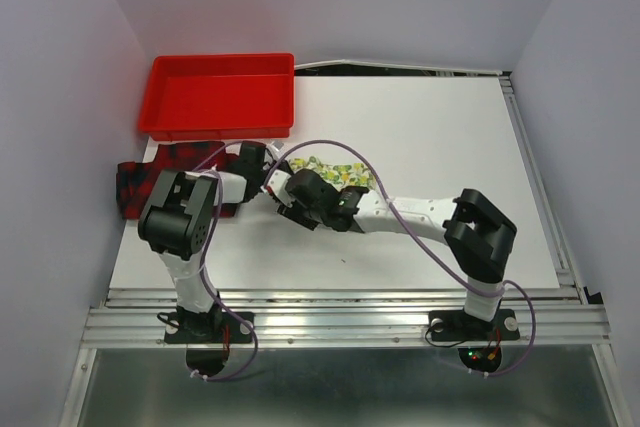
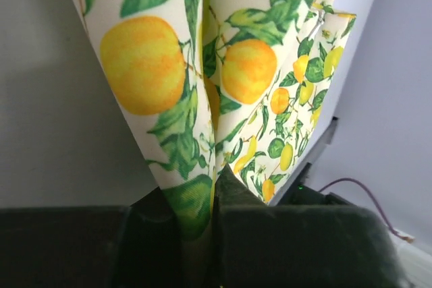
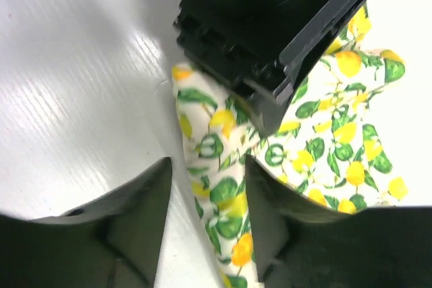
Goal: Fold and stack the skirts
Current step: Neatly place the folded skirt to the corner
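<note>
Evidently the left gripper (image 2: 212, 197) is clamping an edge of the lemon skirt (image 1: 338, 169). Its fingers are pressing together on the fabric, so the cloth is rising in folds straight out from the tips. This grip is probably meant for lifting that edge and carrying it over for a fold.

The right gripper (image 3: 208, 190) is standing open. Its fingers are straddling a strip of the same cloth without pinching it, just beside the left gripper's body, and it is likely leaving the fabric to the other arm.

The lemon skirt is lying near the middle of the tabletop (image 1: 430, 127). Its left end is bunching up where both grippers are meeting, and the rest is spreading flat toward the right.

The plaid skirt (image 1: 135, 192) is lying at the tabletop's left edge, partly under the left arm. It is sitting just on the near side of the red tray (image 1: 165, 133), which is occupying the far left corner.
</note>
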`<state>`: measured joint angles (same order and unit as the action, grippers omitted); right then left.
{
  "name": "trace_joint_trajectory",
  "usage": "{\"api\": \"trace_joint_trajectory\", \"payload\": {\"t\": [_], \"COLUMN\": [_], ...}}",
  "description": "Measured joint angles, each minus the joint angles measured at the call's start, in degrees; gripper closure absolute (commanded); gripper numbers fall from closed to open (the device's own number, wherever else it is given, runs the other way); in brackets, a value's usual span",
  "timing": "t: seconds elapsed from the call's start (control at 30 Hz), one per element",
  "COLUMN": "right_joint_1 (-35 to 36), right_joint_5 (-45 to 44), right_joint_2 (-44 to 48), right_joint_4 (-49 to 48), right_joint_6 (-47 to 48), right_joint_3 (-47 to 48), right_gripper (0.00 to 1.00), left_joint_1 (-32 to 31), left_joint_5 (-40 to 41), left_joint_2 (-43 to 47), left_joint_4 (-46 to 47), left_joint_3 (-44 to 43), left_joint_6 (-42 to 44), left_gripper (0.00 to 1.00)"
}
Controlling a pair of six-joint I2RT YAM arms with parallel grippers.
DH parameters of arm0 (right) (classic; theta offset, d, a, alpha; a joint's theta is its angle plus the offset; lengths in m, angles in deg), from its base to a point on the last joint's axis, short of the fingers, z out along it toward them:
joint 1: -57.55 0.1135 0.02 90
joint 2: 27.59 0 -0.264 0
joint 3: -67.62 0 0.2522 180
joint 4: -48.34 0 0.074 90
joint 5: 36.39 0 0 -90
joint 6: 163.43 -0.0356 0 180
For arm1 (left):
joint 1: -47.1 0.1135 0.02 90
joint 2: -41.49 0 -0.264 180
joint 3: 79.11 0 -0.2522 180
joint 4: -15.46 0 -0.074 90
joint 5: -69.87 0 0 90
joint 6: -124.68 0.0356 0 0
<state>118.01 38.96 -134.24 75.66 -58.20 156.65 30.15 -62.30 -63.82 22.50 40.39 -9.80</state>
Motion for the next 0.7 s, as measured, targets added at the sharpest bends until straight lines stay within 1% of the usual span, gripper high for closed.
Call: {"api": "trace_joint_trajectory", "payload": {"t": [0.07,0.1,0.2,0.27,0.4,0.43,0.47,0.57,0.7], "right_joint_1": [-0.39,-0.66,-3.02,-8.04,-17.88,-19.34,-20.31,-20.24,-19.89], "right_joint_5": [0.15,0.63,1.97,3.67,4.31,4.33,4.33,4.59,4.81], "right_joint_2": [0.98,1.75,6.73,11.78,18.03,19.06,20.09,21.42,21.94], "right_joint_4": [0.57,0.96,1.53,2.54,3.61,4.02,4.79,6.73,8.44], "right_joint_6": [-0.72,-0.87,-2.16,-3.39,-4.50,-4.63,-4.63,-4.61,-4.55], "right_joint_3": [0.00,-0.17,-1.77,-3.61,-6.45,-7.19,-8.15,-9.70,-11.19], "right_gripper": [0.18,0.11,0.00,0.00,0.00,0.00,0.00,0.00,0.00], "left_joint_1": [0.50,0.63,0.83,0.87,0.94,0.94,0.94,1.03,3.30], "left_joint_5": [2.08,4.55,10.21,14.10,19.98,20.83,22.18,25.86,27.58], "left_joint_2": [1.51,3.15,7.06,9.68,13.90,14.40,14.43,13.73,13.55], "left_joint_4": [-5.42,-10.21,-19.39,-24.83,-33.24,-35.04,-37.81,-44.54,-50.99], "left_joint_3": [-1.95,-4.02,-8.48,-11.50,-15.50,-16.39,-17.94,-22.71,-27.45], "left_joint_6": [3.37,7.96,17.31,23.58,35.41,37.31,40.13,47.04,54.53], "left_gripper": [1.00,1.00,1.00,1.00,1.00,1.00,1.00,1.00,1.00]}}
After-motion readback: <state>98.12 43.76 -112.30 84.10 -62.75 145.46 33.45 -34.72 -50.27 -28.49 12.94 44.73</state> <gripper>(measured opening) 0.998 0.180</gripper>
